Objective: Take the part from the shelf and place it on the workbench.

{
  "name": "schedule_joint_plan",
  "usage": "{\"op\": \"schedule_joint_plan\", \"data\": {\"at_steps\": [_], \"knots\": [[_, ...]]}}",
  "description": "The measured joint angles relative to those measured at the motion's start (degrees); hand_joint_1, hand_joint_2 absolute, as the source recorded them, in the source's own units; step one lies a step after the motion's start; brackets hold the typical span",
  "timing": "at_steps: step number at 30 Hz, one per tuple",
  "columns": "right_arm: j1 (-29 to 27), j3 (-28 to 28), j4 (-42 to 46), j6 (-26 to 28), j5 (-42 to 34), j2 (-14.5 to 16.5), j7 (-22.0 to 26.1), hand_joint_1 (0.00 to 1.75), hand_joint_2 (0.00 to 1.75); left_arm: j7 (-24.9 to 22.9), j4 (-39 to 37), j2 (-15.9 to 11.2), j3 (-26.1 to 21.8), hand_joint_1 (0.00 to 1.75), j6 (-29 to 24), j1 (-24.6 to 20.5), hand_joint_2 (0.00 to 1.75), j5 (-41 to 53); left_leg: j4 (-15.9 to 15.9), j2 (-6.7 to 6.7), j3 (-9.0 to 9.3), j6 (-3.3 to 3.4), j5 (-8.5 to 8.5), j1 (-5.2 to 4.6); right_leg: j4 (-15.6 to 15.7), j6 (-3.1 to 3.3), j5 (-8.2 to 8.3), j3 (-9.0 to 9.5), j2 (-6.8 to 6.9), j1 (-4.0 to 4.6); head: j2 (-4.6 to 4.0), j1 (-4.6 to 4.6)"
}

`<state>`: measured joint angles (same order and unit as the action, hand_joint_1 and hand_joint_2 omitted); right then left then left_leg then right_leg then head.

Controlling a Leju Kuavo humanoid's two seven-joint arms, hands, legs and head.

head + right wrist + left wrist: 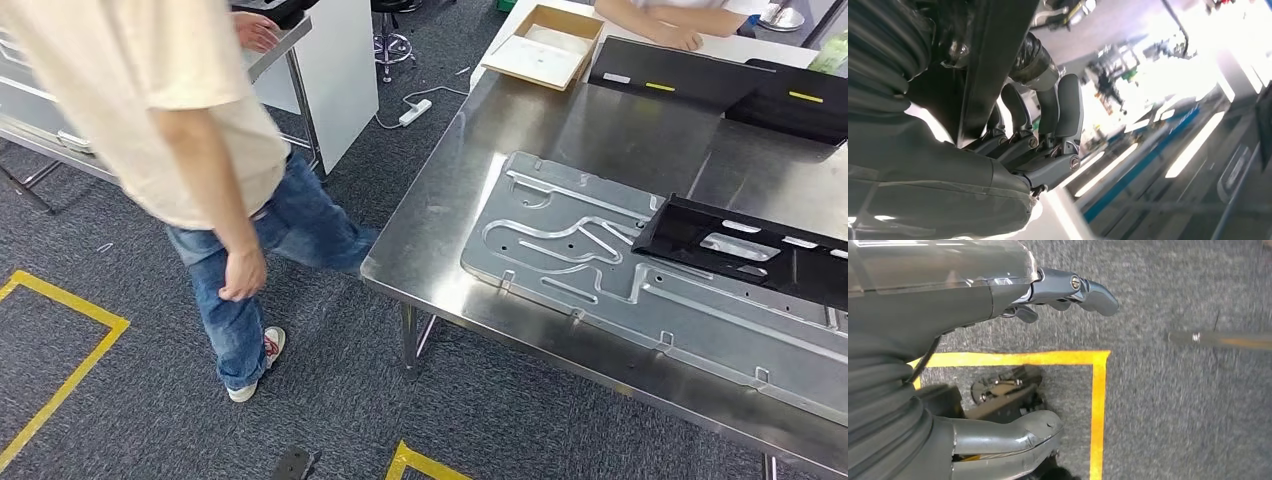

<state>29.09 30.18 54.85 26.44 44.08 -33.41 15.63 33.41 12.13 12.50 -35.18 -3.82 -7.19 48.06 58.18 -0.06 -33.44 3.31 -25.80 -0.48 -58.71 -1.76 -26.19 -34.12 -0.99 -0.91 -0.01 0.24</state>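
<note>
Right hand [1033, 125] gripping black part [993, 60], left hand [1013, 315] empty

Grey carpet, steel desk, yellow tape on the floor

Dark grey carpet [330, 400] runs underfoot, yellow tape lines [60, 330] marking boxes at near left. A stainless steel desk [470, 200] fills the right side, gleaming under overhead light. At far left stands a white cabinet [335, 70] beside a second metal table [290, 40]. A white power strip [414, 111] lies on the carpet with its cable trailing, and a stool base [392, 45] sits far back. A person in jeans [200, 150] walks past at left.
</note>
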Motion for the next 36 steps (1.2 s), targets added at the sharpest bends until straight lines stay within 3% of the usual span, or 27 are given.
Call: {"op": "schedule_joint_plan", "data": {"at_steps": [2, 4, 5, 6, 7, 10, 12, 14, 16, 18, 20, 21, 22, 23, 25, 27, 30, 32, 36], "knots": [[1.5, -0.2, -2.5, -0.9, 0.0, -1.4, 0.8, 1.75, 1.75, 0.1, 0.0, 0.0, 0.0, 0.00, 0.3, -0.1, 1.75, 0.0, -1.1, 0.08, 0.34, 0.47, 0.68, 0.29, -2.8, -0.57, -1.96, -1.17, 0.23, -0.17, 0.00, 0.07], [2.7, -0.3, -4.4, -1.3, 0.0, -2.1, 1.1, 1.75, 1.75, 0.1, 0.0, 0.0, 0.0, 0.00, 0.4, -0.1, 1.75, 0.0, -1.3, 0.15, 0.39, 0.62, 0.88, 0.39, -9.4, -1.15, -5.37, -4.25, 0.39, -0.46, 0.00, 0.10], [3.0, -0.4, -5.2, -1.5, 0.0, -2.3, 1.1, 1.75, 1.75, 0.1, 0.0, 0.0, 0.0, 0.00, 0.4, -0.1, 1.75, 0.0, -1.3, 0.18, 0.37, 0.59, 0.87, 0.43, -12.6, -1.46, -6.50, -5.81, 0.43, -0.64, 0.00, 0.09], [3.1, -0.4, -6.0, -1.6, 0.0, -2.4, 1.1, 1.75, 1.75, 0.1, 0.0, 0.0, 0.0, 0.00, 0.4, 0.0, 1.75, 0.0, -1.2, 0.19, 0.38, 0.52, 0.81, 0.48, -14.2, -1.74, -6.62, -6.69, 0.51, -0.85, 0.00, 0.09], [3.1, -0.5, -6.5, -1.6, 0.0, -2.6, 1.1, 1.75, 1.75, 0.1, 0.0, 0.0, 0.0, 0.00, 0.4, 0.0, 1.75, 0.0, -1.0, 0.19, 0.38, 0.38, 0.70, 0.57, -13.8, -1.99, -5.66, -6.60, 0.63, -1.09, 0.00, 0.09], [3.6, -0.6, -7.6, -1.7, 0.3, -3.0, 1.0, 1.75, 1.75, 0.1, 0.0, -0.1, 0.0, 0.00, 0.4, 0.0, 1.75, 0.0, -0.1, 0.15, 0.26, -0.55, 0.01, 0.71, -3.8, -2.61, -0.42, -1.92, 1.27, -1.57, -0.01, 0.10], [4.0, -1.0, -8.2, -2.2, 1.0, -3.4, 0.6, 0.87, 0.87, 0.1, 0.0, -0.1, 0.0, 0.00, 0.5, -0.1, 1.75, 0.0, 0.4, 0.11, 0.04, -1.20, -0.31, 0.51, -0.3, -2.03, 0.32, -0.37, 1.23, -1.35, 0.00, 0.07], [4.4, -1.4, -8.7, -3.0, 1.7, -3.8, 0.1, 0.00, 0.00, 0.0, 0.0, -0.1, 0.0, 0.00, 0.5, -0.1, 1.75, 0.2, 0.4, 0.12, -0.01, -1.66, -0.36, 0.44, -0.5, -0.93, 0.18, -0.54, 0.92, -1.19, -0.01, 0.03], [4.9, -1.7, -9.1, -3.4, 2.2, -4.1, -0.2, 0.00, 0.00, -0.4, 0.0, -0.1, 0.1, 0.00, 0.2, -0.2, 0.87, 0.6, 1.5, 0.14, -0.45, -2.17, -1.30, 0.52, -0.4, -0.02, 0.23, -0.61, 0.95, -1.31, 0.00, 0.03], [5.6, -1.9, -9.5, -3.7, 2.3, -4.3, -0.4, 0.00, 0.00, -0.5, 0.0, -0.1, 0.1, 0.00, 0.6, -0.2, 0.00, 0.6, 6.8, 0.10, -2.80, -2.47, -4.36, 0.58, -0.4, 0.79, 0.30, -0.59, 1.00, -1.25, 0.00, 0.02], [6.1, -2.1, -9.8, -3.8, 2.3, -4.4, -0.5, 0.00, 0.00, -0.4, 0.0, -0.1, 0.1, 0.00, 1.2, -0.2, 0.00, 0.3, 14.6, 0.10, -6.56, -2.39, -7.71, 0.57, -0.4, 1.20, 0.29, -0.61, 0.97, -0.86, -0.01, 0.02], [6.2, -2.2, -10.0, -3.8, 2.3, -4.4, -0.5, 0.00, 0.00, -0.4, 0.0, -0.1, 0.1, 0.00, 1.2, -0.2, 0.00, 0.2, 17.1, 0.09, -7.90, -2.22, -8.28, 0.53, -0.4, 1.29, 0.27, -0.59, 0.94, -0.61, -0.01, 0.01], [6.3, -2.3, -10.2, -3.8, 2.3, -4.4, -0.6, 0.00, 0.00, -0.4, 0.0, -0.2, 0.1, 0.00, 1.3, -0.1, 0.00, 0.2, 17.5, 0.07, -8.20, -1.90, -7.67, 0.43, -0.4, 1.36, 0.24, -0.55, 0.87, -0.33, 0.00, 0.01], [6.4, -2.3, -10.4, -3.8, 2.3, -4.4, -0.7, 0.00, 0.00, -0.4, 0.0, -0.2, 0.1, 0.00, 1.3, -0.2, 0.00, 0.2, 15.5, 0.03, -7.41, -1.40, -6.08, 0.28, -0.4, 1.41, 0.21, -0.48, 0.78, -0.04, 0.01, 0.01], [6.8, -2.5, -10.7, -4.0, 2.4, -4.4, -0.8, 0.00, 0.00, -0.4, 0.0, -0.3, 0.1, 0.00, 1.3, -0.2, 0.00, 0.2, 7.5, -0.18, -3.69, 0.23, -2.08, -0.32, -0.4, 1.51, 0.15, -0.32, 0.63, 0.33, 0.00, 0.04], [7.3, -2.6, -11.1, -4.6, 2.7, -4.3, -1.2, 0.00, 0.00, -0.4, 0.0, -0.5, 0.0, 0.00, 1.3, -0.3, 0.00, 0.3, 1.8, -0.17, -1.02, 1.26, -0.20, -0.86, -0.4, 1.35, 0.18, -0.35, 0.55, 0.37, -0.01, 0.08], [7.7, -2.9, -11.9, -5.4, 3.2, -4.5, -1.7, 0.00, 0.00, -0.3, 0.0, -0.6, 0.0, 0.00, 1.4, -0.4, 0.00, 0.3, 0.0, 0.03, -0.35, 1.23, 0.29, -1.04, -0.1, 0.52, 0.41, -0.43, 0.55, 0.04, 0.00, 0.04], [7.9, -3.0, -12.4, -5.7, 3.3, -4.7, -1.8, 0.00, 0.00, -0.3, 0.0, -0.6, 0.0, 0.00, 1.4, -0.5, 0.00, 0.3, -1.3, 0.13, 0.18, 1.23, 1.10, -0.71, -1.2, 0.00, -0.58, -0.90, 0.67, -0.04, 0.00, 0.11], [8.7, -3.0, -13.5, -6.8, 3.7, -5.1, -2.3, 0.00, 0.00, -0.3, 0.0, -0.6, 0.0, 0.00, 1.4, -0.6, 0.00, 0.2, -2.1, 0.20, 0.45, 1.23, 1.62, -0.45, -13.0, -1.23, -6.28, -6.45, 0.80, -0.69, -0.01, 0.21]]}}
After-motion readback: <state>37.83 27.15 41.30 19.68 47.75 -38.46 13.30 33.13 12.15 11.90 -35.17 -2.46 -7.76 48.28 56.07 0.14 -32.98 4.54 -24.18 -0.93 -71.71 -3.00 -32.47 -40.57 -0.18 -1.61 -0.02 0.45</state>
